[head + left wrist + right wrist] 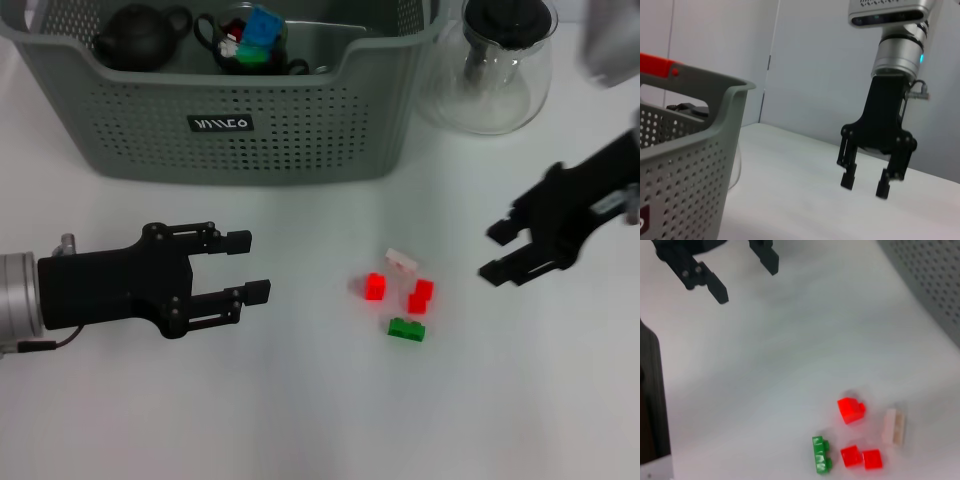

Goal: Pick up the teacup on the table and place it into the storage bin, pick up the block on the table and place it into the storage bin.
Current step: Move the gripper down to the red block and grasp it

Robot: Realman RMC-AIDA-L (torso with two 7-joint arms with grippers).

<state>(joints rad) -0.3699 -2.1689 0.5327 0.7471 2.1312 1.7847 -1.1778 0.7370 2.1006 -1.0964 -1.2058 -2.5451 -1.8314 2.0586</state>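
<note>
while both grippers, left [252, 266] and right [497, 252], hung with jaws spread and empty, the red block [374, 286] looked light, stiff, best pinched across flat sides.

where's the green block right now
In the head view the green block lies on the white table, nearest the robot of the loose blocks, just below a red block, between the left tool and right tool.
</note>
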